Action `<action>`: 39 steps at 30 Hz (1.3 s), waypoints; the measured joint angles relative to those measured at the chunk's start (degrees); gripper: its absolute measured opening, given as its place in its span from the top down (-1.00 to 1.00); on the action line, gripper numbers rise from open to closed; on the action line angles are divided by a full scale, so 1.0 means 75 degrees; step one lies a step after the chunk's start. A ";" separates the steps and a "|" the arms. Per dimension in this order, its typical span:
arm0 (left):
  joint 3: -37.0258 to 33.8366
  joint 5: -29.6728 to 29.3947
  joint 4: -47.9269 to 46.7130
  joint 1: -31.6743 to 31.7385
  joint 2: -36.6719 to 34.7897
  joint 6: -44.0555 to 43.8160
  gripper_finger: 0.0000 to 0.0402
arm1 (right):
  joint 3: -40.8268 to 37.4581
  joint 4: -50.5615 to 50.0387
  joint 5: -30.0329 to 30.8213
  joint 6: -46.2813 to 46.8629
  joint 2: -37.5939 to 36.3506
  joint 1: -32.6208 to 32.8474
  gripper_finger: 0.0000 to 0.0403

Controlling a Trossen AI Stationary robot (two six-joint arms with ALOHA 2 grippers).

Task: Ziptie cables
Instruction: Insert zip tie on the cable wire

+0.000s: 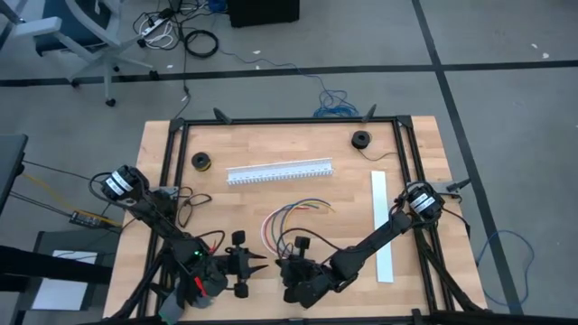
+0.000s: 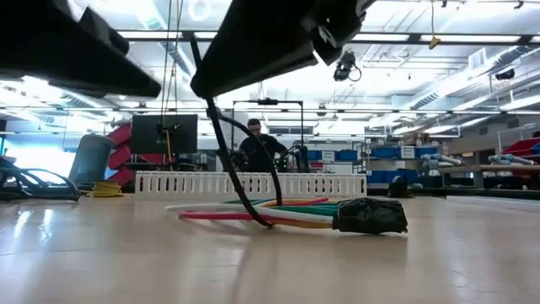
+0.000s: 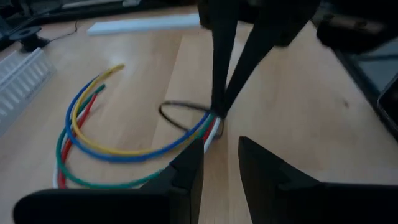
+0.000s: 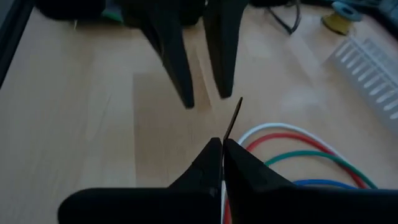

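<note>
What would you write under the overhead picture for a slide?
Two robot arms meet over a bundle of colored wires on a wooden table; the right gripper pinches a thin black tie.

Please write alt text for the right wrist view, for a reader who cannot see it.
The right claw is shut on a thin black zip tie just above the cables, whose white, red, green and blue strands curve across the wooden table. The left claw hangs opposite, fingers slightly apart, with a white slotted channel beyond.
</note>
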 joint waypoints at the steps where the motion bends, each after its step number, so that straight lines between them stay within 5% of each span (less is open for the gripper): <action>1: 0.0000 -0.0005 0.0233 0.0020 0.0051 0.0125 0.62 | 0.0000 0.0051 0.0075 -0.0001 0.0000 0.0005 1.00; 13: 0.0000 0.0001 0.2774 0.0209 0.1353 0.1173 0.62 | 0.0000 0.0243 0.0429 0.0105 -0.0006 0.0028 1.00; 33: 0.0000 0.0016 0.3320 0.0494 0.1423 0.1222 0.62 | 0.0003 0.0261 0.0406 0.0243 -0.0016 0.0029 1.00; 39: 0.0000 0.0088 0.3338 0.0640 0.1471 0.1267 0.80 | 0.0003 0.0506 0.0379 0.0052 -0.0023 0.0060 1.00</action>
